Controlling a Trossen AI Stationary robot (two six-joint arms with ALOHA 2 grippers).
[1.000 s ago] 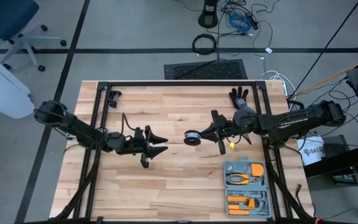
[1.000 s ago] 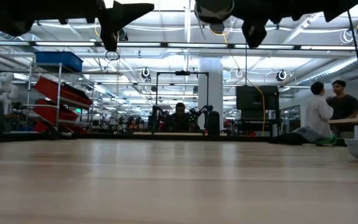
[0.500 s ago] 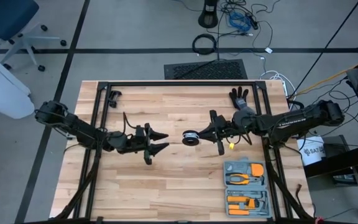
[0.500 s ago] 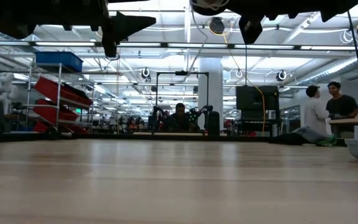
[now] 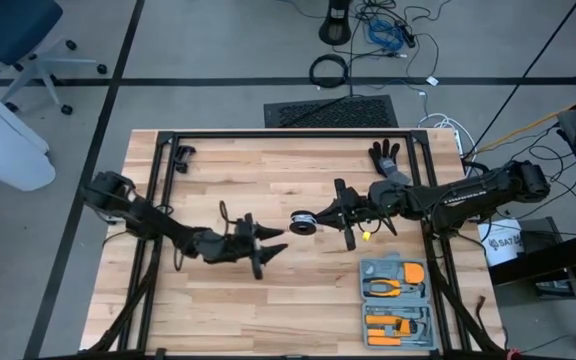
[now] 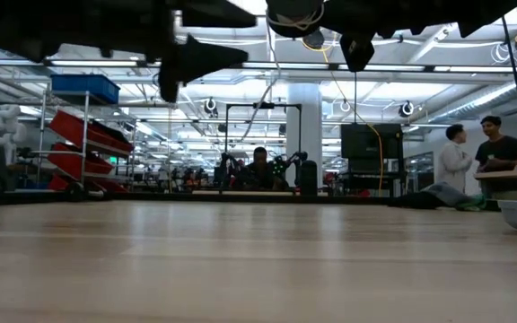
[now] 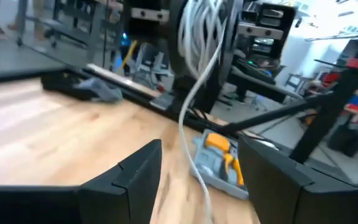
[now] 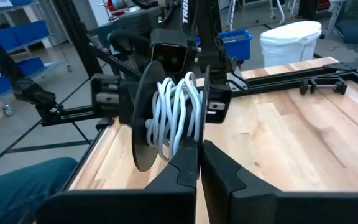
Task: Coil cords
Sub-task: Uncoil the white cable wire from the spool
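The cord is a thin white string wound on a small black reel [image 8: 166, 118], which is held up over the middle of the table [image 5: 303, 222]. My right gripper [image 8: 199, 163] is shut on the reel and reaches in from the table's right [image 5: 320, 218]. One loose strand [image 7: 191, 140] hangs down from the coil [image 7: 204, 31]. My left gripper [image 7: 199, 162] stands open just left of the reel [image 5: 280, 240], pointing level at it. The strand hangs between its two fingers. My right gripper pinches the rim of one black disc of the reel [image 8: 202, 135] between its two fingers. The fingers lie about level and come from the table's right. The reel is lifted clear of the table, with the strand hanging slack below it. My left gripper has the strand between its open fingers; whether either finger touches it, I cannot tell.
A grey tool case [image 5: 398, 300] with orange-handled tools lies at the near right. A black glove [image 5: 386, 155] lies at the far right and a small black clamp [image 5: 181, 155] at the far left. Black frame rails [image 5: 288, 135] border the wooden table.
My left gripper has gone toward the table's right and near edge and has sunk a little, closing in on the reel until the hanging strand lies between its fingers. My right gripper and the reel have kept almost still.
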